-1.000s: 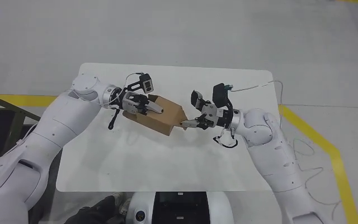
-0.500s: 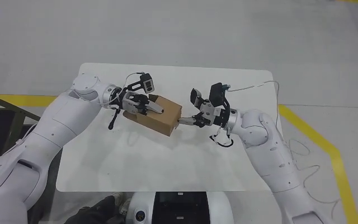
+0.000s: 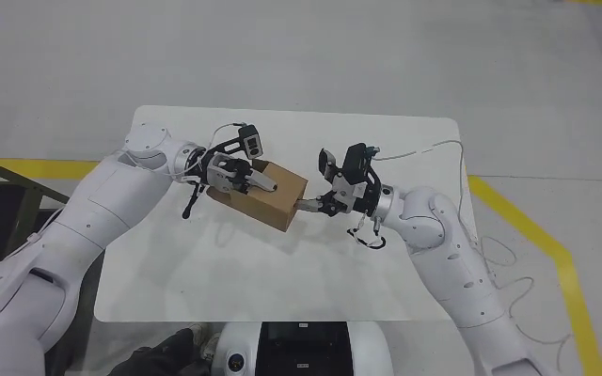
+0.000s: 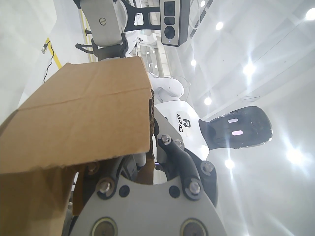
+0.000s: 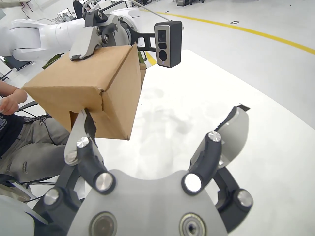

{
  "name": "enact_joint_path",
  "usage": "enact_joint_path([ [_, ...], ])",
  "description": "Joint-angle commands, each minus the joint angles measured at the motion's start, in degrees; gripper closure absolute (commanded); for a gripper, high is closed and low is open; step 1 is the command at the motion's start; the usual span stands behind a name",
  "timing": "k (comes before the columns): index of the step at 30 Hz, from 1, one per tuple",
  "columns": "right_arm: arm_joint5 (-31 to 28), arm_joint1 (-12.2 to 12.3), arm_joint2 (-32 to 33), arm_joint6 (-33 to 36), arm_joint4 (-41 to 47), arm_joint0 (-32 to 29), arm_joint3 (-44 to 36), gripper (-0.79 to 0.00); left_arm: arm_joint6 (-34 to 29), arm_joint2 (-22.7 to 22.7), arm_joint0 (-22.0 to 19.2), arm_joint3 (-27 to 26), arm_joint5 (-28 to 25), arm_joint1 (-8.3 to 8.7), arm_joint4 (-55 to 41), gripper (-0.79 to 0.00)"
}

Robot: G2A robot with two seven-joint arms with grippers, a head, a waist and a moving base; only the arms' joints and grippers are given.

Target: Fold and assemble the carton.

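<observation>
Over the middle of the white table (image 3: 282, 273), a bit twd the robot's left, is the brown carton (image 3: 273, 193), betw. the two arms. L gripper (image 3: 246, 179) is at the carton's left end, fingers clamped on the cardboard. One finger (image 5: 82, 46) lies flat on the top panel near its edge, and in the left wrist view the wall runs down into the jaws. Carton is squared up into a box shape and sits tilted, one corner pointing down at the table; can't tell if it touches the surface. R gripper (image 5: 161, 111) is at the opposite end, fingers spread wide apart. One R finger (image 5: 78, 126) has its tip tucked into a gap under the end-face edge, touching cardboard. The other hangs free over bare table, well apart from the carton. Cardboard edge is ragged at that corner.
</observation>
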Motion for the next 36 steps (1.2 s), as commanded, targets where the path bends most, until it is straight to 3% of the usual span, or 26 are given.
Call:
enact_joint_path([
  [1, 0.25, 0.05, -0.12, -0.3, -0.35, 0.02, -0.17, -0.785, 0.0, 0.21, -0.02, -0.04, 0.22, 0.06, -0.61, 0.0],
  [19, 2.15, 0.48, -1.08, -2.32, -1.44, 0.27, -1.06, -0.785, 0.0, 2.4, -0.97, -0.61, -0.22, 0.52, -1.14, 0.0],
  [31, 0.44, 2.18, 3.53, -1.4, -0.73, -3.92, -4.38, -0.785, 0.11, 1.71, -2.98, 6.01, -5.34, 0.28, 5.32, 0.0],
  [36, -3.37, 2.76, 4.14, -0.79, 1.71, -4.75, -4.97, -0.785, 7.98, 1.63, -3.18, 6.07, -8.88, -0.4, 14.66, 0.0],
])
